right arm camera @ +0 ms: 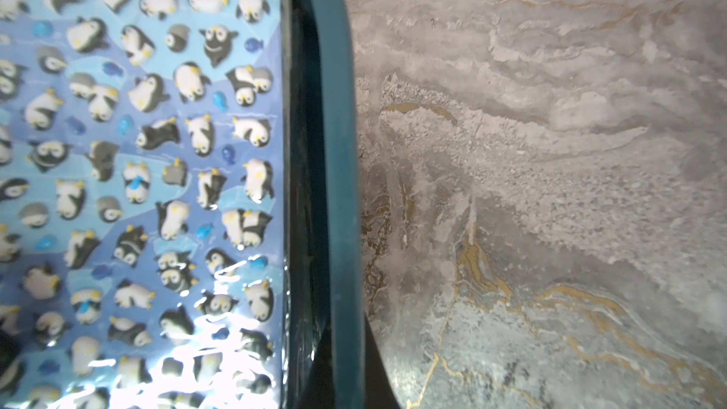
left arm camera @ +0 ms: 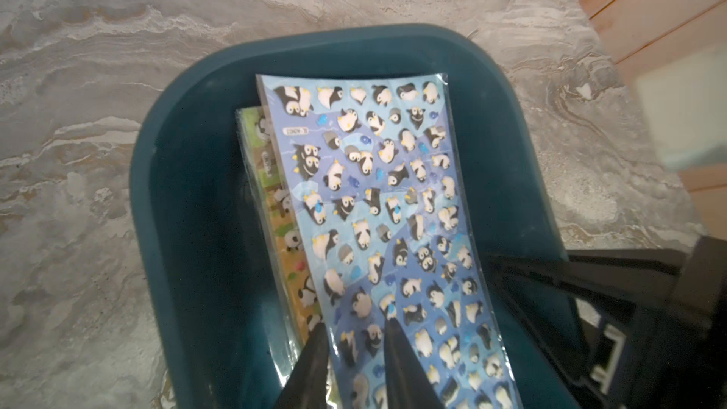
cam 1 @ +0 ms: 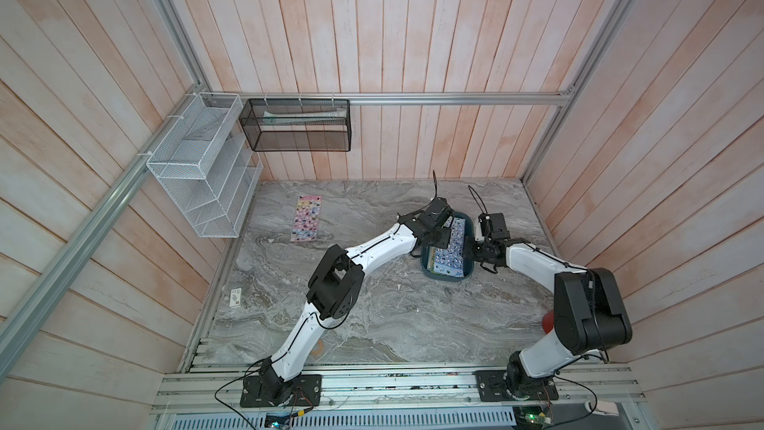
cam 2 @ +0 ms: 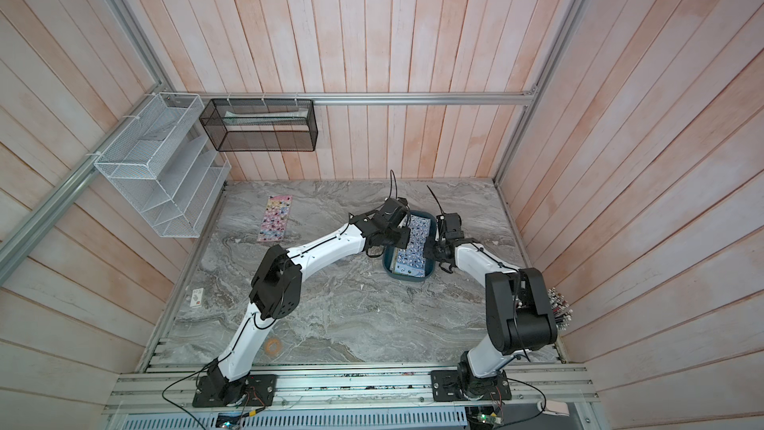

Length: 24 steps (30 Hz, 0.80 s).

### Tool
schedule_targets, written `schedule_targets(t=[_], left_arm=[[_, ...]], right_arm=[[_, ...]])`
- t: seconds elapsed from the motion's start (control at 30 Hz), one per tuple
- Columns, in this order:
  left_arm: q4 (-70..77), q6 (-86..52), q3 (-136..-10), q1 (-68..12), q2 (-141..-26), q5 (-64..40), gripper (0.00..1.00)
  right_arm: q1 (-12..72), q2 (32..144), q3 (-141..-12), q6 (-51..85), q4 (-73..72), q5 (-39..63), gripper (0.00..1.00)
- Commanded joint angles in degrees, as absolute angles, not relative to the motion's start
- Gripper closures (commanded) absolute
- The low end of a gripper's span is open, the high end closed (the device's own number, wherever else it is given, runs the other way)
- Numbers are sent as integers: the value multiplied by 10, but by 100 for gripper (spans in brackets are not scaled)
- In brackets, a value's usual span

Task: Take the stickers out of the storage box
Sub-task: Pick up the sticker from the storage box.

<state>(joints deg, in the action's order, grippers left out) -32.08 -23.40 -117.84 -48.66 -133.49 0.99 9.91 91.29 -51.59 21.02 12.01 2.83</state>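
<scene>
Left wrist view: the left gripper [left arm camera: 354, 324] straddles a long edge of the blue penguin sheet [left arm camera: 373, 190], one finger on top, one beside it; whether it pinches I cannot tell. That sheet tops the stickers [cam 1: 446, 256] in the storage box [left arm camera: 185, 190], over a green sheet [left arm camera: 271, 175]. The right gripper [cam 1: 475, 246] is clenched on the box's rim. A pink sheet [cam 1: 306, 217] lies well apart on the table [cam 1: 372, 304], bare marble between. The blue penguin sheet's small label [left arm camera: 293, 131] is unreadable.

White wire-mesh rack [cam 1: 198, 167] hangs upper left, black mesh basket [cam 1: 295, 126] beside it. Small white card [cam 1: 235, 297] lies lower left.
</scene>
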Motion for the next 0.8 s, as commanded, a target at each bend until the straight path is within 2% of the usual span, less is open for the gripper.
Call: schedule_targets(t=[0.0,0.17,0.37,0.47,0.63,0.7,0.77], left_arm=[[-303,-241,-1168,-487,-1308,-9,74],[-302,-244,-1167,-489,-1303,-11,78],[-297,-247,-1164,-491,-1298,-20,87],[-296,-249,-1164,-491,-1304,-26,87],[-298,-251,-1171,-491,-1320,-32,77],[-298,-253,-1173,-490,-1324,-35,77],[-298,-253,-1175,-491,-1326,-34,82]], right_arm=[[99,913,-531,213,100,40,100],[99,914,-532,214,101,40,100],[98,915,-533,214,101,41,100],[98,915,-532,213,101,40,100],[99,916,-532,213,100,43,100],[99,916,-532,212,101,43,100],[99,915,-533,212,100,43,100]])
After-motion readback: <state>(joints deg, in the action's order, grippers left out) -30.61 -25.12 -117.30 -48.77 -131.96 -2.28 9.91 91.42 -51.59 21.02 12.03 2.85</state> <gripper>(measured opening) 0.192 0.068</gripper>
